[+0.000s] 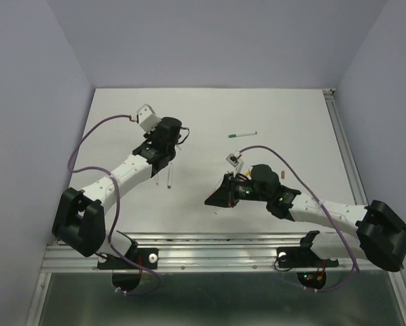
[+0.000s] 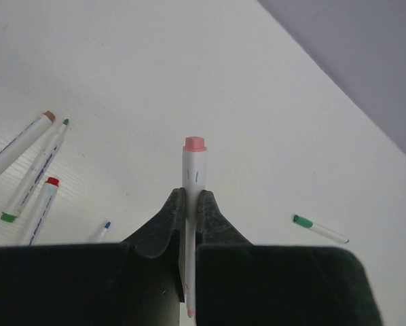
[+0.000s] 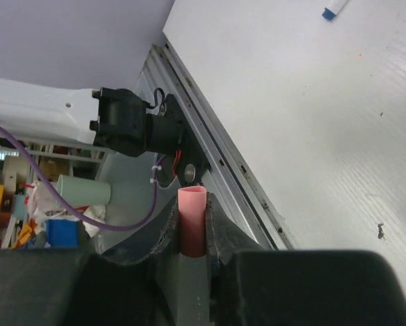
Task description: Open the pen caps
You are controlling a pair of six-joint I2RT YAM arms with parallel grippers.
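The right tool (image 3: 192, 204) is clamped on the pink cap (image 3: 191, 224), held in the air beside the near rail (image 3: 220, 153) of the worktop (image 3: 311, 136). Released there, the cap could roll into the gap. The left tool (image 2: 191, 200) pinches the whitish pen barrel (image 2: 193, 166), and so narrow a grip might slip.

We see a matt pink plastic cap (image 3: 191, 224), a smooth white plastic pen barrel (image 2: 192, 180), the faintly ribbed matt white surface (image 3: 311, 136) and its brushed metal rail (image 3: 223, 163).
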